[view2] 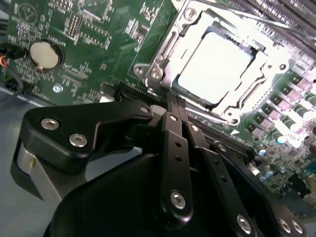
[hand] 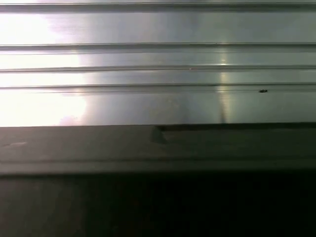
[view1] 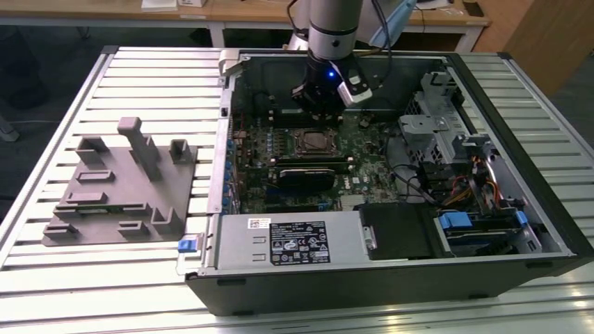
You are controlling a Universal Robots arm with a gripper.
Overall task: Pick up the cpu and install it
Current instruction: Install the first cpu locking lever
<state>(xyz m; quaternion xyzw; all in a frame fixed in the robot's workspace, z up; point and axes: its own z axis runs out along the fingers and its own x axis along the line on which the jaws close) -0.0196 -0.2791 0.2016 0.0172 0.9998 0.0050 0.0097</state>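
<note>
So the open PC case [view1: 390, 209] sits on a slatted metal table [view1: 111, 278], filling the centre and right of the exterior view. Nearest the camera is the power supply [view1: 289, 240] with its white label, bottom centre of the frame, and a blue-tabbed drive bay [view1: 478, 226] off to the lower right. Left of the case, mid-left of the frame, there's the grey fixture [view1: 116, 191] with its blocky posts, standing well apart from everything else.

Further back is the green motherboard [view1: 307, 167], with the socket [view1: 316, 141] about dead centre. In the second wrist view the cpu [view2: 212, 61] is already lying flat inside the metal socket frame [view2: 158, 74], pale top glaring under the light, upper right of that frame. There's a coin cell battery [view2: 43, 53] at upper left.

The gripper [view1: 320, 111] hangs just above the socket's far edge in the exterior view. In the second wrist view its black fingers [view2: 173, 143] look pressed together with nothing between them.
</note>
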